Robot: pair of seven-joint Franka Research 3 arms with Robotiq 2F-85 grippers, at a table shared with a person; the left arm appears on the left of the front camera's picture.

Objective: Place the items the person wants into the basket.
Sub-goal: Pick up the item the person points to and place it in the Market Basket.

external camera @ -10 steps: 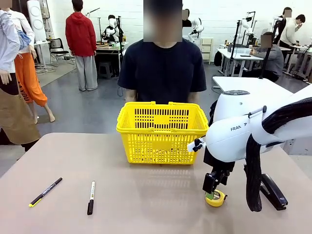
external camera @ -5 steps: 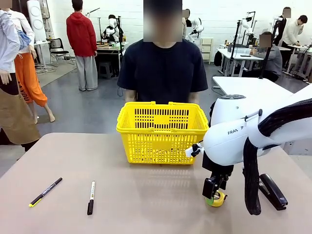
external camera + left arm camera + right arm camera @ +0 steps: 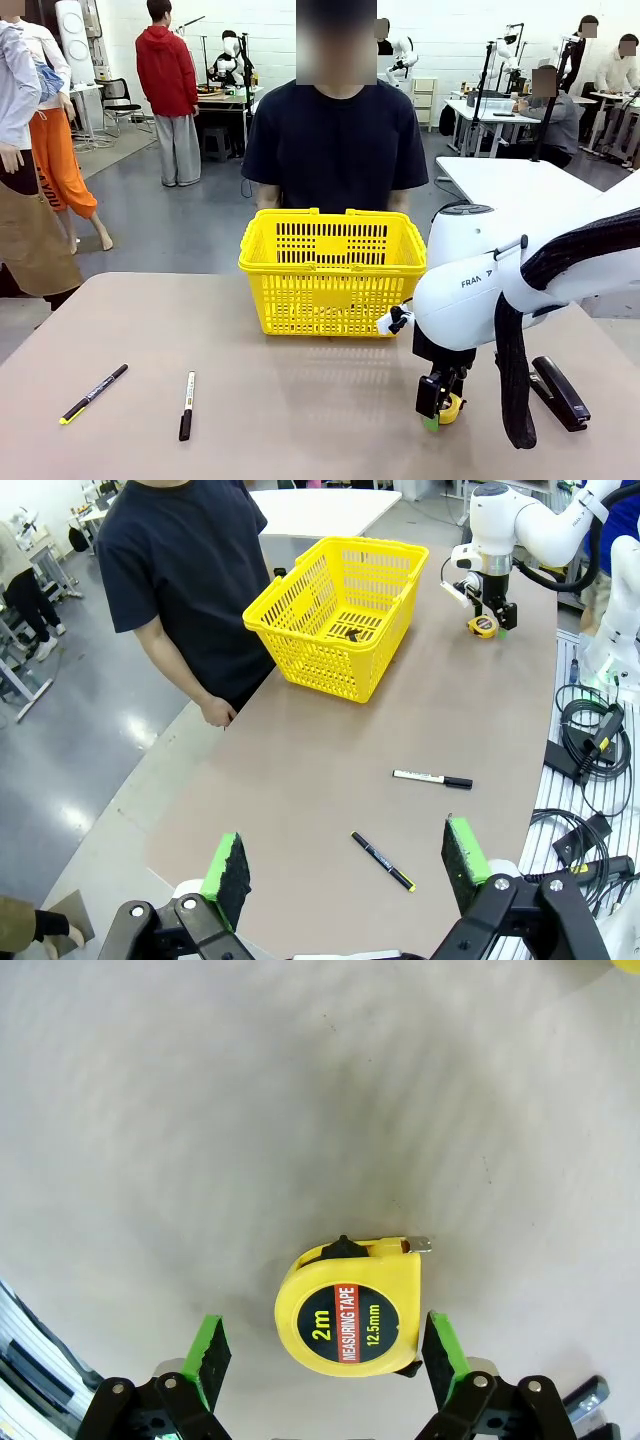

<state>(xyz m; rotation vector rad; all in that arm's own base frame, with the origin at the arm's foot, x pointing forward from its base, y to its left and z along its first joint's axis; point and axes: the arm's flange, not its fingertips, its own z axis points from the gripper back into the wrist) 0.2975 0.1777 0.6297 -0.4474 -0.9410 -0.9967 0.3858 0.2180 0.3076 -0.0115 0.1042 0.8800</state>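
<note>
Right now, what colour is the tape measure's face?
Tape measure: black face, yellow print, red band, yellow case. Best in the right wrist view.

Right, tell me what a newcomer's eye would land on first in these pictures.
The bright yellow plastic shopping basket with slotted sides stands mid-table, directly in front of the person in the dark navy T-shirt. To the basket's right and nearer the robot, the right claw is down at the table, open, with its green pads on either side of a small round yellow tape measure.

Yellow basket [image 3: 322,662] on table [image 3: 300,780], person [image 3: 180,570] beside
</note>
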